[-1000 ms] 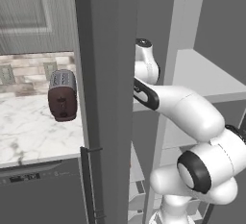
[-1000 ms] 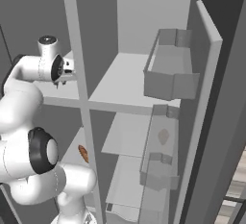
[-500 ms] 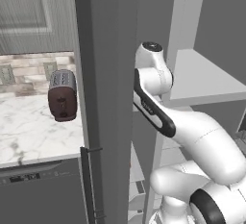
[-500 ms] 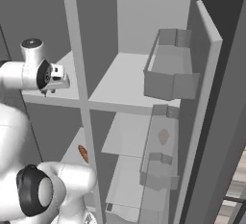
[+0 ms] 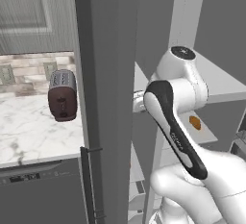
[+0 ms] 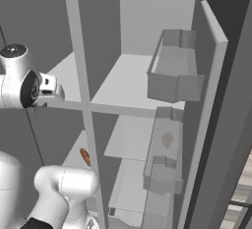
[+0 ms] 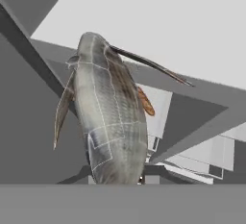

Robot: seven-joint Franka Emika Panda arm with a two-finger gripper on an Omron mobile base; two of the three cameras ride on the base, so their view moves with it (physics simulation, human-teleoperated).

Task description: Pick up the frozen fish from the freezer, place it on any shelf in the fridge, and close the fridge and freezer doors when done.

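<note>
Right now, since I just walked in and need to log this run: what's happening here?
The white arm's gripper is shut on the frozen fish, a grey-silver fish seen close up in the hand view. The hand is up by the divider between the freezer and the fridge, near the top white shelf. Both doors stand open. An orange-brown roll lies on a lower shelf. The fish is not yet set down.

Over the last second the arm [image 5: 175, 122] swung from near the middle of the left base view toward its 3 o'clock side, wrist [image 6: 24, 88] beside the divider [image 6: 81, 95].
</note>
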